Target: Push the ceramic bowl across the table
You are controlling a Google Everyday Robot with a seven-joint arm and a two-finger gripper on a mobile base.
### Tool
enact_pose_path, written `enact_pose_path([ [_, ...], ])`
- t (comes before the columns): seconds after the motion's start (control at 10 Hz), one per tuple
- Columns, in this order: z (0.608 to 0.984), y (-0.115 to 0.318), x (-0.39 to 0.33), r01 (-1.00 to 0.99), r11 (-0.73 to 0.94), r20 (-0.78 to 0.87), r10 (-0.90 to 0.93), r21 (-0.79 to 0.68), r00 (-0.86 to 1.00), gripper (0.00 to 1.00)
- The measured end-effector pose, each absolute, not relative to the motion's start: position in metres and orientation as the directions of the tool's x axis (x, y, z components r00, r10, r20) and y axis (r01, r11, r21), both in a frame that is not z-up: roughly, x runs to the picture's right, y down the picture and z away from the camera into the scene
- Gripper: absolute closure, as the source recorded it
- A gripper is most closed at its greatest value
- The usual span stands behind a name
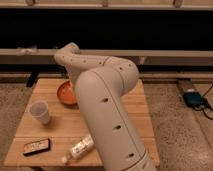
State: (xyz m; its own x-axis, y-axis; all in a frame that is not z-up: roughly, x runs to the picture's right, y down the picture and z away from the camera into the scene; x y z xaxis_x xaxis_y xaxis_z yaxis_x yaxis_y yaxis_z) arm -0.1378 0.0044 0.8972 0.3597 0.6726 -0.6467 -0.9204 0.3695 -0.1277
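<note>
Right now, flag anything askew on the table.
A small bottle lies on its side near the front edge of the table. The cup and ceramic bowl sit upright. The pincer is hidden behind the arm.

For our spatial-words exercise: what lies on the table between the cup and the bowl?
Only bare table between cup and bowl, in the camera view; the gripper is hidden behind the arm.

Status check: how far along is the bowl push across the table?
Done: the white robot arm is bent down right beside the round orange ceramic bowl. In hand: the gripper is hidden behind the arm at the bowl's right side, so contact cannot be confirmed. Left: the bowl sits on the far half of the light wooden plank table, so the push looks largely undone.
</note>
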Motion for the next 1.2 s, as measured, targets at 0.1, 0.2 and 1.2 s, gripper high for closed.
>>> enact_pose_path([
  [0.1, 0.905, 0.012, -0.136, -0.921, 0.37, -0.657, 0.665, -0.122, 0.355, 0.2],
  [0.2, 0.909, 0.015, -0.135, -0.921, 0.37, -0.662, 0.661, -0.12, 0.352, 0.2],
  [1.2, 0.909, 0.069, -0.099, -0.899, 0.432, -0.753, 0.568, -0.07, 0.332, 0.2],
])
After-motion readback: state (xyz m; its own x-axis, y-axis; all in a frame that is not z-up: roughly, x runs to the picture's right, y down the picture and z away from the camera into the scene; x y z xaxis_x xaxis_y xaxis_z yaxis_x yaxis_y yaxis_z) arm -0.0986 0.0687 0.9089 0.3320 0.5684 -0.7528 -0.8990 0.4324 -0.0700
